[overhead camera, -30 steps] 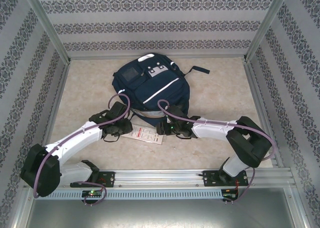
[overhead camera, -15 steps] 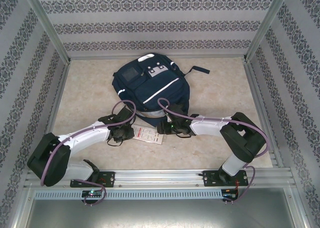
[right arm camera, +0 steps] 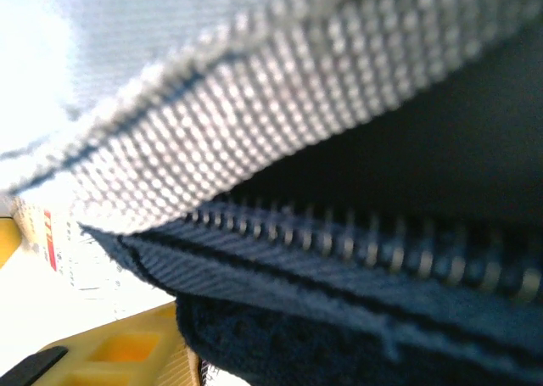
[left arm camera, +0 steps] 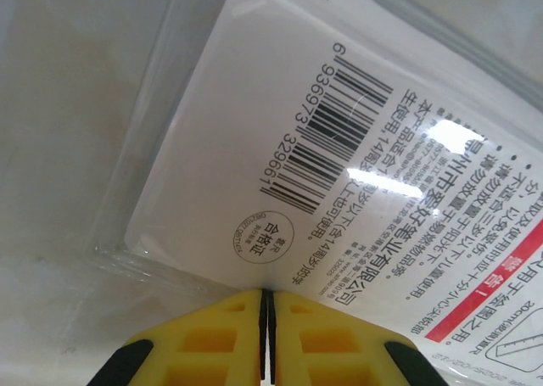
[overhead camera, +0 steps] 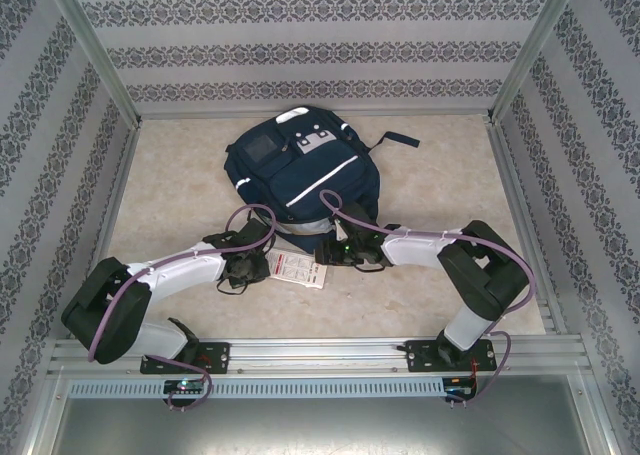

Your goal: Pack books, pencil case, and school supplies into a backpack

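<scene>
Now the left fingers [left arm camera: 225, 322] are pinching shut on the edge of the white packet [left arm camera: 339, 148], which is lying on the worktop [overhead camera: 440, 185] at six o'clock from the backpack [overhead camera: 300, 170]. Light, slick and bendy, it probably suits an edge grip. Meanwhile the right fingers [right arm camera: 127, 348] are nosing the zip [right arm camera: 339, 237]; their gap is unclear.

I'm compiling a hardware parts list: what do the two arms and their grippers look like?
Both the left arm and right arm have white link covers with bulky black joints, on black bases bolted to an aluminium rail. A purple cable loops along each. The left gripper has yellow moulded fingers with black edges.
</scene>
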Controlling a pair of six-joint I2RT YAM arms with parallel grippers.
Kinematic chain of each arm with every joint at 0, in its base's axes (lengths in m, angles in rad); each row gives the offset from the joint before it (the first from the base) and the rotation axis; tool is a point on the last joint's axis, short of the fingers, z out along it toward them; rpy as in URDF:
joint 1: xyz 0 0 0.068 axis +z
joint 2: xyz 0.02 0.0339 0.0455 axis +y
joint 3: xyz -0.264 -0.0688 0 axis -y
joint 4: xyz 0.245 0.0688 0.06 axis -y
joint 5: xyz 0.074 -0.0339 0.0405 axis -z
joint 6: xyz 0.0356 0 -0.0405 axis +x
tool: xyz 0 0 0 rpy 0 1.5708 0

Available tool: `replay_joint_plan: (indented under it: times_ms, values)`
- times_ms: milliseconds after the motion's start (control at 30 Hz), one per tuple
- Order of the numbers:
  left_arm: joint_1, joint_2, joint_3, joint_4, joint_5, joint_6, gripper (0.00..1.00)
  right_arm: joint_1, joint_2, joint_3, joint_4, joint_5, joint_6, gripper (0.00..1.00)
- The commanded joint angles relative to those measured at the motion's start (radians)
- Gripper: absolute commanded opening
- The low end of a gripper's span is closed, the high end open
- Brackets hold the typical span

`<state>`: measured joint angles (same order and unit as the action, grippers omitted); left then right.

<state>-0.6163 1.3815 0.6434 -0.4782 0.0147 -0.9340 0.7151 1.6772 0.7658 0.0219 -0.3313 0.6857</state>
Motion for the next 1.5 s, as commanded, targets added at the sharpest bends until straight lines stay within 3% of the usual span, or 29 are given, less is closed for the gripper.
replay_joint_plan:
  times_ms: [0, 333, 433, 867, 1100, 1167, 1467]
  values:
    - [-0.008, 0.033, -0.046, 0.025, -0.038, -0.026, 0.12, 0.04, 0.073, 0.018, 0.191, -0.171, 0.023, 0.43]
    - [-0.01, 0.043, -0.057, 0.042, -0.033, -0.028, 0.12, 0.07, 0.105, 0.044, 0.239, -0.226, 0.035, 0.41]
    - [-0.01, 0.045, -0.058, 0.041, -0.033, -0.027, 0.12, 0.072, 0.107, 0.045, 0.246, -0.248, 0.034, 0.36]
    - [-0.01, 0.055, -0.017, 0.007, -0.064, 0.006, 0.12, 0.096, 0.012, -0.004, 0.218, -0.256, -0.007, 0.32]
    - [-0.011, 0.017, 0.022, -0.046, -0.085, 0.016, 0.11, 0.101, -0.005, 0.005, 0.202, -0.22, -0.003, 0.05]
    - [-0.012, -0.013, 0.052, -0.086, -0.107, 0.031, 0.13, 0.094, -0.041, -0.002, 0.185, -0.211, -0.008, 0.0]
    - [-0.011, -0.072, 0.298, -0.173, -0.163, 0.216, 0.34, 0.001, -0.338, -0.065, 0.043, -0.117, -0.024, 0.0]
